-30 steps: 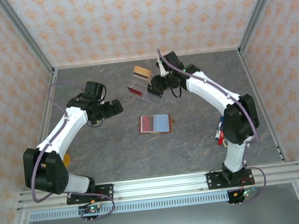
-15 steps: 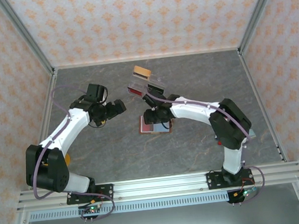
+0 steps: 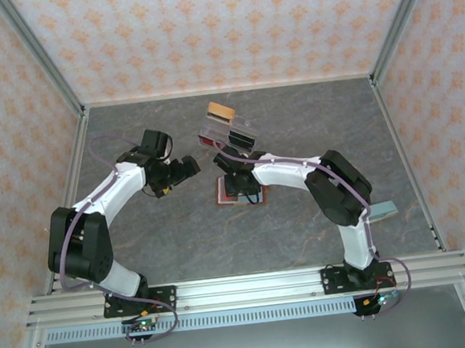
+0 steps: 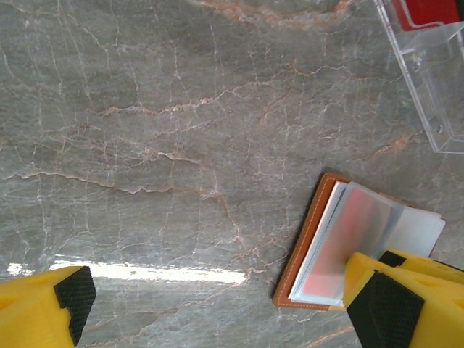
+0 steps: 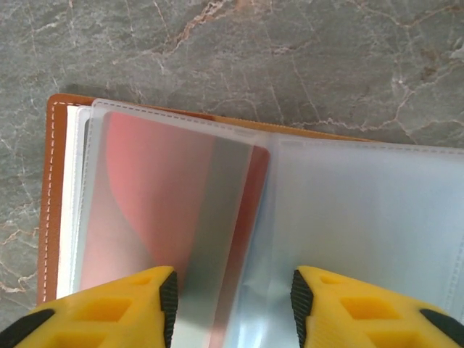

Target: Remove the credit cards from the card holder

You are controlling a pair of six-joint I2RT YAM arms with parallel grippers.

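In the top view, the right gripper [image 3: 238,184] covered most of the holder [image 3: 222,198] at centre frame, leaving only thin edges showing. At right, a teal thing [image 3: 383,208] sat partly behind the arm and was too small to identify. In the left wrist view, the left gripper [image 4: 217,308] was cut by the bottom edge, and one finger [image 4: 406,304] hid the holder's lower right corner. The tray [image 4: 435,87] and its red card [image 4: 429,10] ran off the upper right. In the right wrist view, the holder ran off the right and bottom edges, and its sleeved card [image 5: 145,203] was blurred behind frosted plastic.
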